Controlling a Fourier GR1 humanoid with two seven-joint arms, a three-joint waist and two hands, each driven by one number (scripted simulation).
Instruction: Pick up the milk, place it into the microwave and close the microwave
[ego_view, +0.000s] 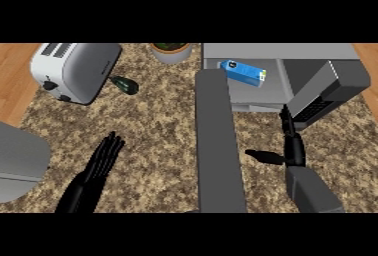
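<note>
Up top on the speckled brown granite counter (155, 130), one blue milk carton (243, 71) lies inside the grey microwave (295, 60), whose long grey door (219, 145) swings out toward me and hides the counter behind it. My right hand (292, 142) has its fingers straight by the door's inner side, thumb out, gripping nothing. My left hand (103, 160) rests open, fingers up. One white toaster (74, 70), one dark-green object I can't identify (127, 85), one potted plant (172, 50) cut off at the top.
</note>
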